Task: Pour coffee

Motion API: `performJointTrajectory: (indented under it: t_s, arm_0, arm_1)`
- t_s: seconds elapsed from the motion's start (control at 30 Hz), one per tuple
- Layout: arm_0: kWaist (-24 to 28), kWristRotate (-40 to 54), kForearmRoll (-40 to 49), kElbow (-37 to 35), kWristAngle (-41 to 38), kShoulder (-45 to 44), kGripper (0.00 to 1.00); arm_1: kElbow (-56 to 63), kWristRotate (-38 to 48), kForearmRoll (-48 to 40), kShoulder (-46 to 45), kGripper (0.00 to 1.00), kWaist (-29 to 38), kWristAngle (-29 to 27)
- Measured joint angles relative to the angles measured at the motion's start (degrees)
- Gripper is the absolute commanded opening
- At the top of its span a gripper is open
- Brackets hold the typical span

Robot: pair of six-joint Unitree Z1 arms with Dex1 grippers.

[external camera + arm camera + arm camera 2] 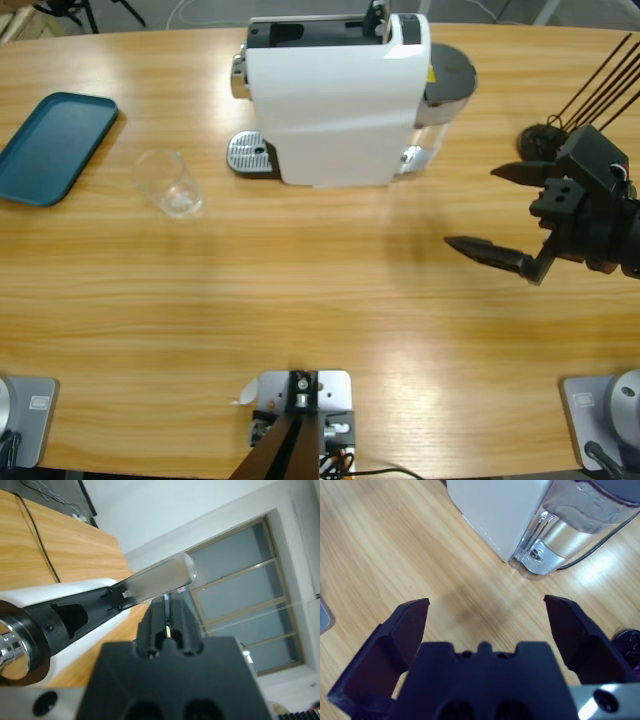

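A white coffee machine [335, 100] lies across the far middle of the table, with its metal drip tray [250, 155] at the left end. A clear tumbler [170, 183] stands left of the tray and looks empty; no coffee is in view. My left gripper [167, 625] is shut, its jaw tips in open air. In the high view it is out of sight. My right gripper [472, 207] [487, 605] hangs open over bare wood, right of the machine.
A teal tray [52, 145] lies at the far left. The machine's clear water tank [447, 80] [570, 530] sits at its right end, with a cord behind it. A black round base [540, 142] with thin rods stands at the right edge.
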Motion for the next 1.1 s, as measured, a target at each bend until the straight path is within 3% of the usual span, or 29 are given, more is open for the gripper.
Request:
performJointTrajectory:
  t_s: [0.1,0.13,0.17,0.27,0.33,0.43,0.6,0.73,0.87,0.9,0.97,1.0,1.1]
  arm_0:
    - [-1.2,11.0,16.8,-4.8,7.6,-6.6,0.0]
    - [-2.2,16.3,24.9,-8.0,10.9,-8.9,0.147]
    - [-3.4,21.8,33.5,-11.6,14.4,-10.9,0.391]
    - [-8.0,36.1,55.1,-21.6,25.5,-14.2,0.838]
    - [-10.8,43.4,64.5,-24.4,33.6,-15.6,0.953]
    - [-13.4,49.7,71.2,-22.4,42.5,-18.5,0.955]
    - [-14.3,51.5,71.5,-8.5,46.2,-27.6,0.961]
    - [-14.4,52.1,67.2,0.7,46.1,-35.2,0.95]
    - [-15.1,52.3,63.3,6.2,45.6,-36.3,0.945]
    - [-15.3,52.2,63.2,6.3,45.6,-36.3,0.946]
    - [-15.5,52.2,63.7,6.3,45.6,-36.3,0.95]
    - [-15.5,52.3,64.8,6.3,45.6,-36.3,0.954]
    - [-15.5,52.8,66.7,6.2,45.6,-36.2,0.951]
  arm_1:
    - [0.0,0.0,0.0,0.0,1.0,0.0,0.0]
    - [0.0,0.0,0.0,0.0,1.0,0.0,0.0]
    - [0.0,0.0,0.0,0.0,1.0,0.0,0.0]
    - [0.0,0.0,0.0,0.0,1.0,0.0,0.0]
    - [0.0,0.0,0.0,0.0,1.0,0.0,0.0]
    - [-0.3,0.1,0.9,0.0,1.0,0.0,-0.4]
    - [-2.8,2.9,6.1,0.2,1.0,0.0,-3.4]
    - [-11.6,7.6,22.4,0.2,1.0,0.0,-5.0]
    - [-25.1,12.2,34.1,3.1,0.995,-0.1,-10.0]
    - [-27.2,13.6,35.0,3.7,0.965,-0.9,-10.1]
    - [-30.2,16.7,36.1,5.1,0.698,-4.4,-9.7]
    - [-30.8,17.9,36.6,5.6,0.678,-6.9,-9.0]
    - [-30.7,19.9,37.0,6.0,0.766,-14.5,-7.2]
